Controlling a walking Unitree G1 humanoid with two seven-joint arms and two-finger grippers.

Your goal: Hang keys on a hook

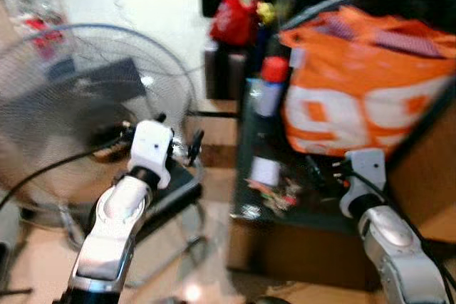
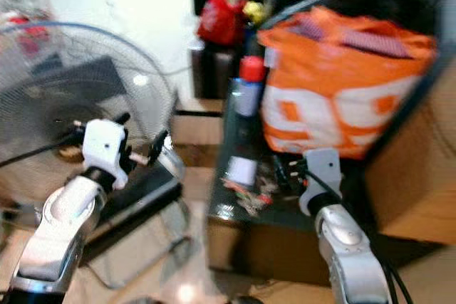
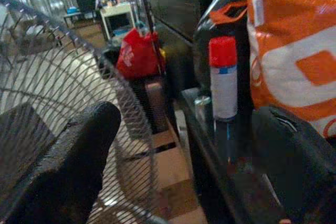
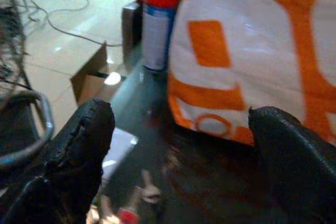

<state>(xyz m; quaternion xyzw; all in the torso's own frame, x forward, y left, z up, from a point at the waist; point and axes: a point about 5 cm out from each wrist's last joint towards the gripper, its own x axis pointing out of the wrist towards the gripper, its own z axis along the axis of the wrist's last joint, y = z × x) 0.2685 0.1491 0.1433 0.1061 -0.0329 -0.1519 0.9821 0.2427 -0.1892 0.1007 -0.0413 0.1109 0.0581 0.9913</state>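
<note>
A small bunch of what look like keys with colourful tags (image 1: pixel 279 196) lies on the dark low table (image 1: pixel 299 215), blurred, beside a white card (image 1: pixel 265 171). My right gripper (image 1: pixel 324 169) hovers over the table just right of that bunch, in front of the orange bag, and stands open with nothing between its fingers (image 4: pixel 84 129). My left gripper (image 1: pixel 179 133) is raised to the left of the table, in front of the fan's wire cage, also open and empty, its fingers (image 3: pixel 79 145) spread wide.
A big orange and white bag (image 1: pixel 363 83) takes up the table's right side. A white spray can with a red cap (image 1: pixel 269 87) stands at its left. A standing fan (image 1: pixel 78 112) is at the left, and a red bag (image 1: pixel 234 21) with boxes lies behind.
</note>
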